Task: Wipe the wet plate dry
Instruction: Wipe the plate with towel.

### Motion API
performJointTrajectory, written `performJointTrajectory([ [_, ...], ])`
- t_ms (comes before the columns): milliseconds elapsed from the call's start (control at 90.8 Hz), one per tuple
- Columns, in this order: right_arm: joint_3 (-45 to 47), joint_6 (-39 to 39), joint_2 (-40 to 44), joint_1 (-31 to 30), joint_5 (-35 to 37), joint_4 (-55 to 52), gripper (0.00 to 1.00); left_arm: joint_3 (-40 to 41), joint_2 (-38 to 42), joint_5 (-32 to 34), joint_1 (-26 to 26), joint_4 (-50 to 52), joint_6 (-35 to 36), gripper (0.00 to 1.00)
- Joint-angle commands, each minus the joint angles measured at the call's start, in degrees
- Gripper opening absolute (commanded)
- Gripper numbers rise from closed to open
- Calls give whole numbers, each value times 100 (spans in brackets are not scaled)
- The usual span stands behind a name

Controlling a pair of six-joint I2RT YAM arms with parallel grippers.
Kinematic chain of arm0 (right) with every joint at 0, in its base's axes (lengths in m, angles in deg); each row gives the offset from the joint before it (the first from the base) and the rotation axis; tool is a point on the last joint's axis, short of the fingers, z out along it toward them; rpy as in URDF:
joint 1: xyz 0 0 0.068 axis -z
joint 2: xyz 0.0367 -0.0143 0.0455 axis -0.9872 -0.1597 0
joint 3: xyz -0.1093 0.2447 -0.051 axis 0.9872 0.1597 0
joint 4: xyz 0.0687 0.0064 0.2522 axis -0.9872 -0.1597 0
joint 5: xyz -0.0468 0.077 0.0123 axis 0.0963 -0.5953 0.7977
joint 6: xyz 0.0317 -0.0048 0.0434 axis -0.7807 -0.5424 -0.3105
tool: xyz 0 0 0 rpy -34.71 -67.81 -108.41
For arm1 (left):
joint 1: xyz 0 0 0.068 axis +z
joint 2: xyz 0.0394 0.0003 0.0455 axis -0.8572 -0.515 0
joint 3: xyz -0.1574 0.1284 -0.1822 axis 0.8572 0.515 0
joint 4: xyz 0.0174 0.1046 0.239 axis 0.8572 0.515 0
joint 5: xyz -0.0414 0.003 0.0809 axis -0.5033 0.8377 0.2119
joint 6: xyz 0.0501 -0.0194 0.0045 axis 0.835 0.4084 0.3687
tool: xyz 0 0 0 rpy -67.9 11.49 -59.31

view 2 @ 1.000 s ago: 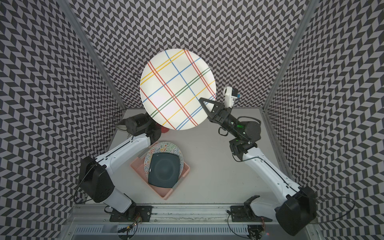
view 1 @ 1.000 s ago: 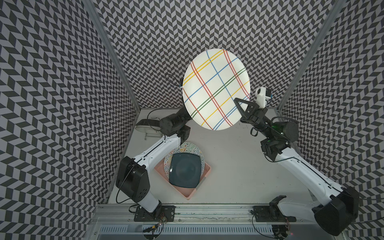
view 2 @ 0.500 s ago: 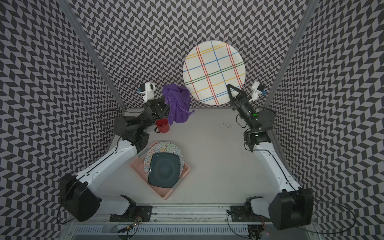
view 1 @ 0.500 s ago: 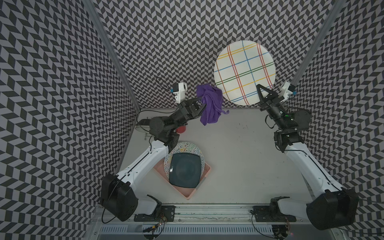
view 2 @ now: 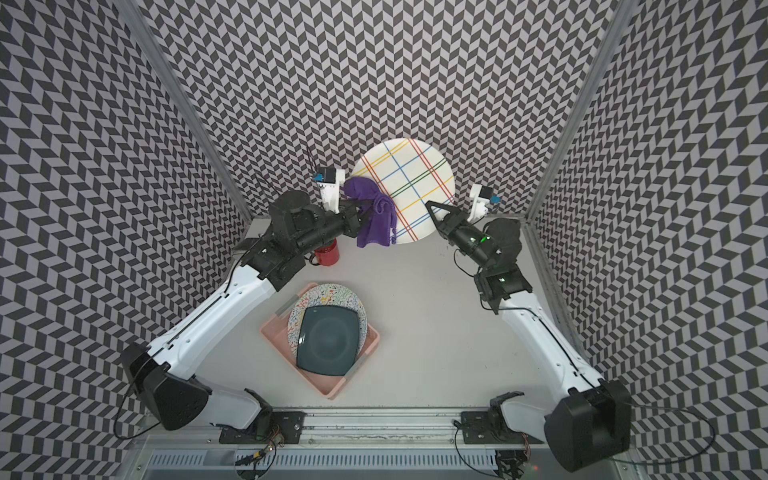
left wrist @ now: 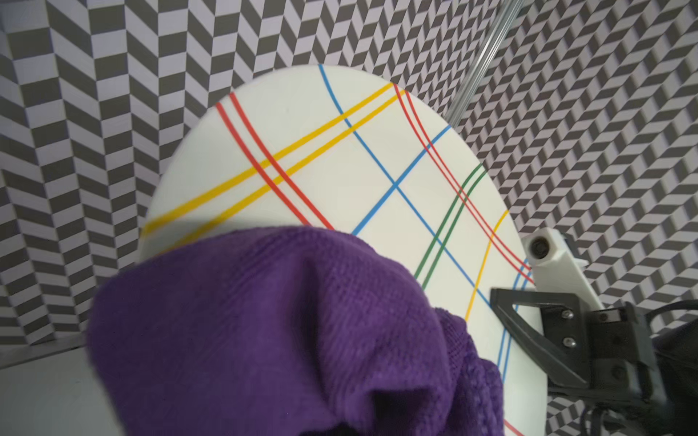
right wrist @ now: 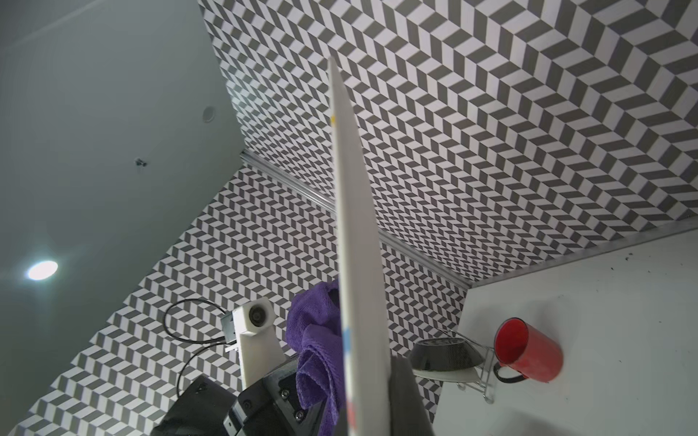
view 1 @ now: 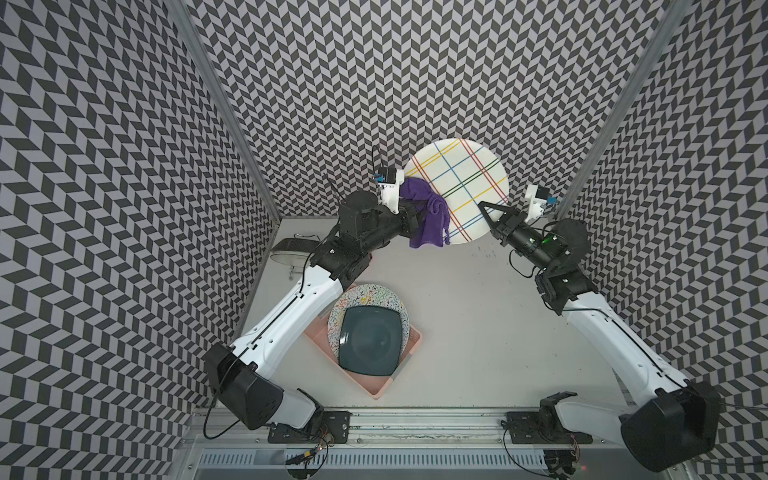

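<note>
Plaid plate (view 1: 461, 183) pinched by right end effector (view 1: 486, 214); left end effector (view 1: 415, 216) pinching purple cloth (view 1: 430, 220); pink bin (view 1: 376, 388) holds two plates.

A lab test cell (chevron-patterned walls (view 1: 374, 83), rail-mounted arms).

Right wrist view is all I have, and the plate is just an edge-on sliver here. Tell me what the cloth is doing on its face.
Observer: The purple cloth lies against the striped face of the plate, covering the part nearest the left arm; the rest of the face is bare.
Operator: Confirm who holds what.
Observer: The left gripper is shut on the purple cloth; the right gripper is shut on the plate's rim, holding it up off the table.
Operator: Report what else is down there.
Observer: A dark square plate lies on a speckled plate in a pink tray.
</note>
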Motion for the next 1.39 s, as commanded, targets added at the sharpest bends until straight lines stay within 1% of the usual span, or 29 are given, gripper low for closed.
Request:
performJointTrajectory([
  [0, -85, 38, 422, -512, -463, 1074, 0, -506, -254, 418, -301, 893, 1052, 0],
  [99, 14, -244, 521, -511, 68, 1402, 0, -633, -591, 390, -1251, 1117, 1642, 0],
  [143, -187, -114, 519, -476, 184, 1350, 0, -637, -732, 479, -1592, 1199, 1782, 0],
  [187, -499, 185, 463, -464, 133, 1109, 0, -666, -842, 617, -1711, 1247, 1753, 0],
  [242, -815, 581, 383, -463, -41, 623, 0, -734, -914, 727, -1533, 1256, 1616, 0],
  [297, -870, 773, 382, -476, -283, 263, 0, -888, -956, 824, -1156, 1286, 1401, 0],
  [386, -424, 882, 571, -648, -451, 53, 0, -1119, -997, 886, -462, 1298, 1017, 0],
  [452, 1, 981, 818, -892, -413, 56, 0, -1254, -1034, 951, -158, 1328, 1003, 0],
  [507, 211, 1154, 958, -1145, -332, -19, 0, -1385, -1129, 947, -117, 1405, 1070, 0],
  [562, 294, 1320, 1035, -1299, -182, -148, 0, -1444, -1214, 698, -170, 1459, 1086, 0],
  [639, 317, 1357, 1085, -1314, -173, 86, 0, -1380, -1301, 430, -464, 1451, 1191, 0],
  [705, 182, 1387, 1145, -1179, 53, 150, 0, -1293, -1372, 636, -784, 1531, 1346, 0],
  [749, 69, 1330, 1163, -935, 152, 144, 0, -1154, -1360, 773, -834, 1526, 1277, 0],
  [793, -21, 1183, 1182, -607, 165, 140, 0, -936, -1280, 769, -720, 1434, 1084, 0],
  [881, 94, 633, 1321, 219, 81, 397, 0, -345, -956, 496, -230, 1118, 680, 0],
  [936, 298, 309, 1422, 604, -46, 604, 0, -141, -770, 386, 13, 1060, 631, 0],
  [980, 380, 231, 1447, 830, -117, 462, 0, -91, -640, 309, 105, 1120, 642, 0],
  [1035, 419, 379, 1449, 925, 26, 1, 0, -47, -398, 200, 135, 1129, 558, 0],
  [1080, 500, 490, 1449, 963, 322, -450, 0, 51, -211, 1, 158, 1012, 340, 0],
  [1135, 758, 213, 1414, 1063, 693, -733, 0, 285, 157, -363, 245, 680, -135, 0],
  [1190, 1202, -169, 1350, 1195, 780, -467, 0, 618, 533, -761, 404, 280, -721, 0],
  [1234, 1563, -388, 1263, 1206, 861, -178, 0, 879, 788, -880, 471, 4, -1051, 0],
  [1300, 1966, -500, 976, 1207, 940, 161, 0, 1015, 1097, -708, 464, -13, -1108, 0],
  [1377, 2147, -305, 544, 1211, 884, 422, 0, 991, 1302, -493, 463, 249, -947, 0],
])
